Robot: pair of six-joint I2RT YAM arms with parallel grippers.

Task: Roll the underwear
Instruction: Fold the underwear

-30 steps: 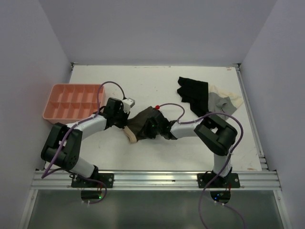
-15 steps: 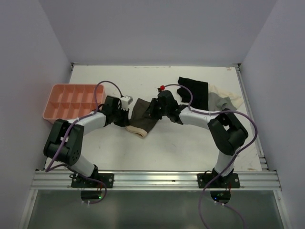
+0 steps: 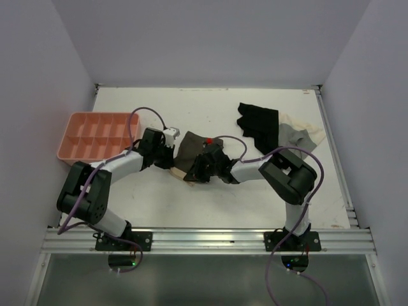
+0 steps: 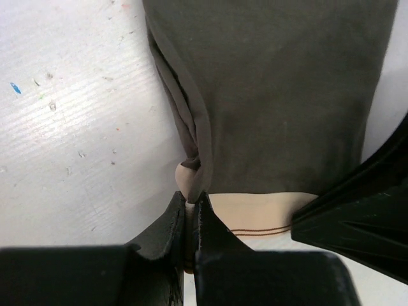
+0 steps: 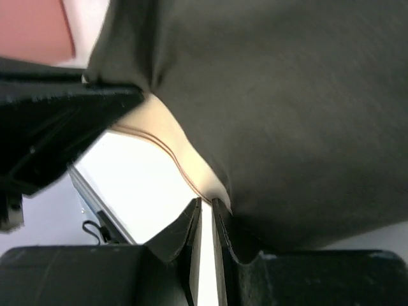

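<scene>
- The underwear (image 3: pixel 190 148) lies on the white table (image 3: pixel 210 108), its long axis running from near to far, with the beige waistband (image 4: pixel 255 213) nearest.
- The left gripper (image 4: pixel 190 205) is clamped on the waistband's left corner.
- The right gripper (image 5: pixel 207 213) is slightly open at its right edge, equally near.

White table (image 3: pixel 210 115): pink tray (image 3: pixel 102 115), underwear (image 3: pixel 189 150), black garment (image 3: pixel 258 124), grey-cream garment (image 3: pixel 299 135).

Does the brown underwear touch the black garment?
No, the underwear lies mid-table, and a stretch of bare white table separates it from the black garment farther right.
</scene>
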